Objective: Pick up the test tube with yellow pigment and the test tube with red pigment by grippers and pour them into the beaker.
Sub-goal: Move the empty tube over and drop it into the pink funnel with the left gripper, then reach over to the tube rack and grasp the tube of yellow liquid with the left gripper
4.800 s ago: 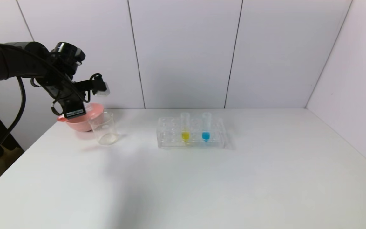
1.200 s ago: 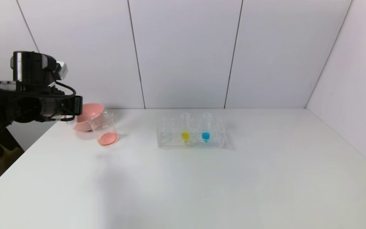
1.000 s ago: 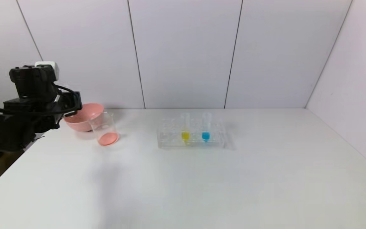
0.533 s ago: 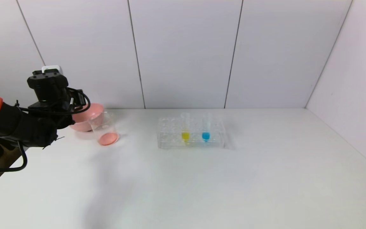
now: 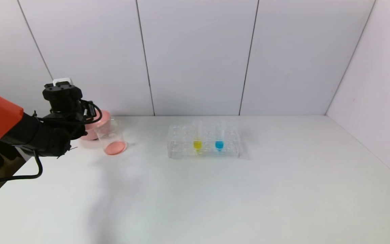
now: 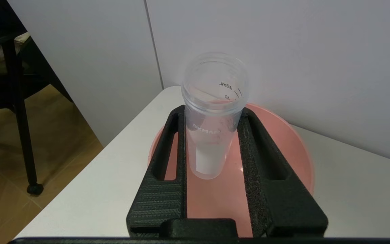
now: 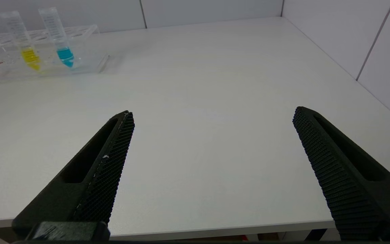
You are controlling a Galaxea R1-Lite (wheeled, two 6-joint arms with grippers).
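Setting down the red-pigment test tube seems to be the step in hand. It looks almost empty, w/ only a faint reddish trace inside, and the beaker already has pink-red liquid at its bottom.

The L pincer is opening around this tube, one finger on each side of the body, mouth pointing away from the wrist. The tube hangs over the pink bowl, not touching it as far as I can tell.

To do it well, I would:
- lower the tube close to the bowl's inside before releasing, so it does not bounce or roll out
- keep it tilted low, so it lies down instead of standing
- open the fingers slowly; the wall is smooth and can slip early
- keep the wrist away from the beaker, which stands just beside the bowl on the counter

Pose: the L arm reaches from the counter's left edge, forearm approx. level, wrist turned toward the back wall, pincer above the bowl.

The R pincer is released, fingers wide apart, parked well above the near counter edge.

Next is the yellow-pigment test tube, upright in the clear rack beside the blue tube, well apart from the beaker.
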